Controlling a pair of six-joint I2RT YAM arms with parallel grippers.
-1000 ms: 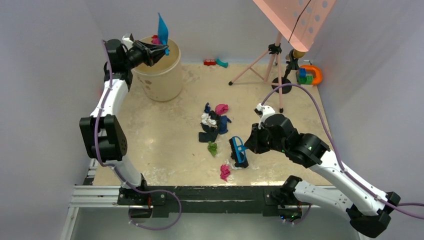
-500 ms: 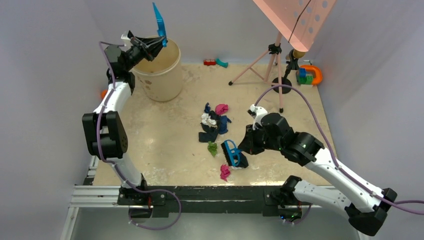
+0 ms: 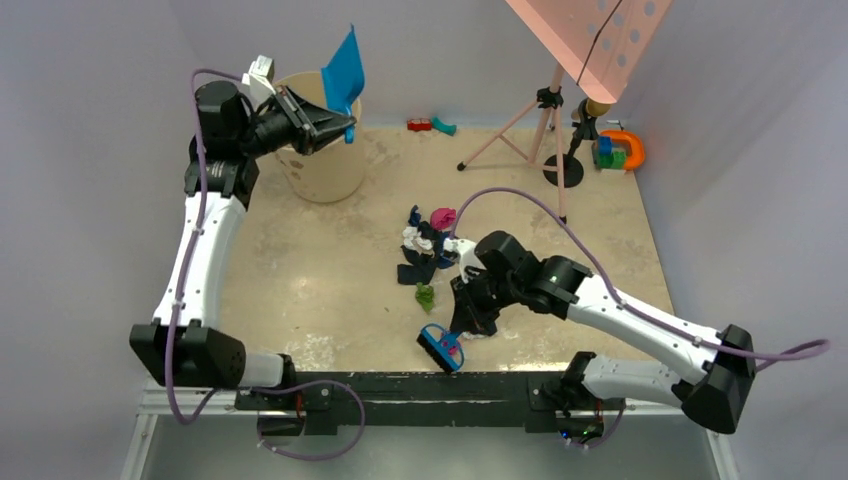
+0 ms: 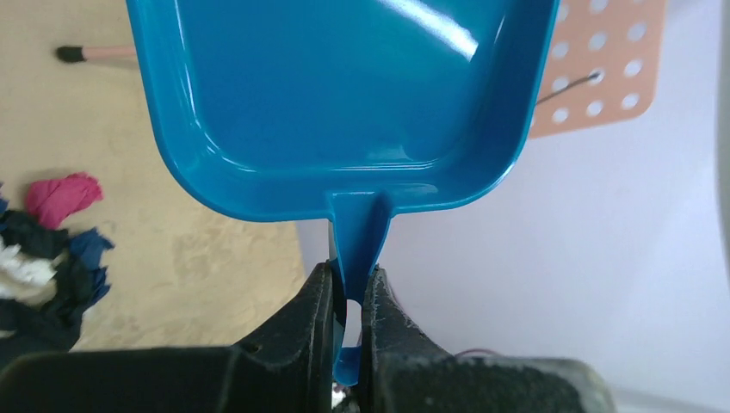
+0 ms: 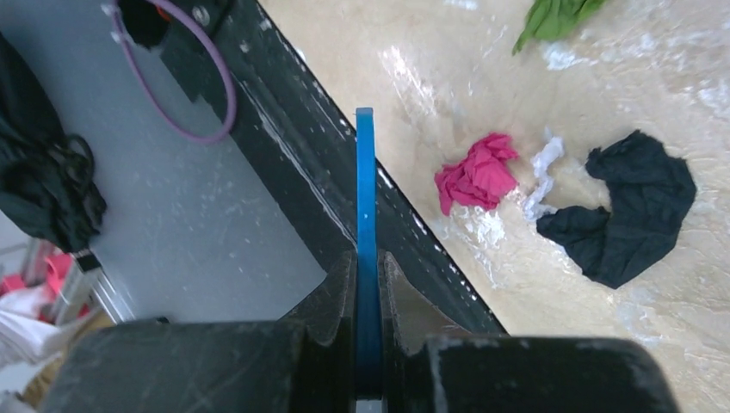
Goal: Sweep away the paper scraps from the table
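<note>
On the table (image 3: 300,280) paper scraps (image 3: 428,245) lie mid-surface; the left gripper (image 3: 345,128) clamps the dustpan (image 3: 345,75) above the far-left bucket (image 3: 322,172), seemingly for dumping, while the right gripper (image 3: 462,325) clamps the brush (image 3: 440,348) at the near edge for sweeping.

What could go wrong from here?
1. The brush, in the right pincer, sits at the near rail beside a pink scrap; a stroke that way may knock it off the table.
2. The dustpan is up by the bucket, far from the pile, so swept scraps have no catcher.
3. The left pincer grips only its thin handle; it may swivel.
</note>
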